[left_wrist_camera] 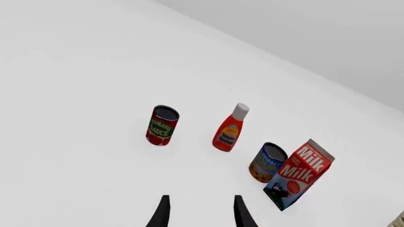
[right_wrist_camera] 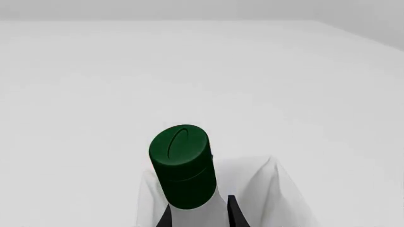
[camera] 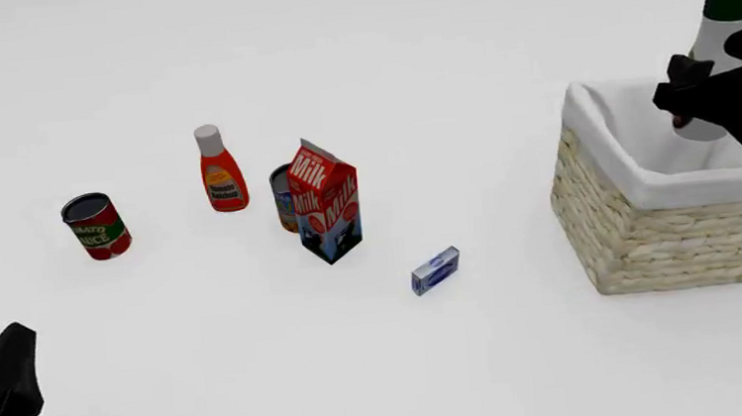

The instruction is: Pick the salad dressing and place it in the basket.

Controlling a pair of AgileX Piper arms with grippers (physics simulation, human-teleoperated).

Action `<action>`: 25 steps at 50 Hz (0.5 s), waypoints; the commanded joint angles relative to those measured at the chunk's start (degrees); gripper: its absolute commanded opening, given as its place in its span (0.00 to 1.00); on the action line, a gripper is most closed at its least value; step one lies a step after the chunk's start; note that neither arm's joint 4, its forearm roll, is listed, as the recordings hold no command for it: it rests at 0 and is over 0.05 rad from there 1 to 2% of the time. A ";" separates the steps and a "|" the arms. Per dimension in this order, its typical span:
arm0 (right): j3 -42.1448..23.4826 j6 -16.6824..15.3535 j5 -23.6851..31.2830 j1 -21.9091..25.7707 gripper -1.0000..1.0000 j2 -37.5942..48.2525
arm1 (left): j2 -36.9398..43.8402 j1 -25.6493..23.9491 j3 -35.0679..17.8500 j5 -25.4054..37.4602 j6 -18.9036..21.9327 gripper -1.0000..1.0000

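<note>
My right gripper grips the salad dressing by its body, above the basket, so it can drop straight in. My left gripper waits open and empty, well apart from the basket; I think the bottle's bottom is inside already.

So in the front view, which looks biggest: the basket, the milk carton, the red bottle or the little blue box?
1. basket
2. milk carton
3. red bottle
4. blue box

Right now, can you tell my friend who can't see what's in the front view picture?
The right gripper holds the salad dressing, a white bottle with a dark green cap, over the basket at the right. On the white table to the left stand a tomato sauce can, a red bottle, a milk carton and a small blue box.
</note>
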 commanded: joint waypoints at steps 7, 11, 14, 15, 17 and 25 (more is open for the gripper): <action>1.37 0.78 -0.88 -1.68 0.00 1.34 | 4.54 -0.18 0.00 -4.78 18.90 1.00; 1.91 0.93 -0.91 -1.83 0.00 1.08 | 5.17 -0.08 0.00 -5.35 18.84 1.00; 2.48 1.08 -0.93 -1.92 0.00 0.75 | 5.14 -0.21 0.00 -5.18 18.77 1.00; 2.70 1.14 -0.95 -1.96 0.00 0.60 | 5.52 -0.18 0.00 -5.52 18.77 1.00; 3.02 1.29 -1.02 -1.98 0.00 0.51 | 5.91 -0.21 0.00 -5.92 18.77 1.00; 3.99 1.68 -1.75 -2.44 0.00 1.02 | 7.59 -0.44 0.00 -7.59 18.61 1.00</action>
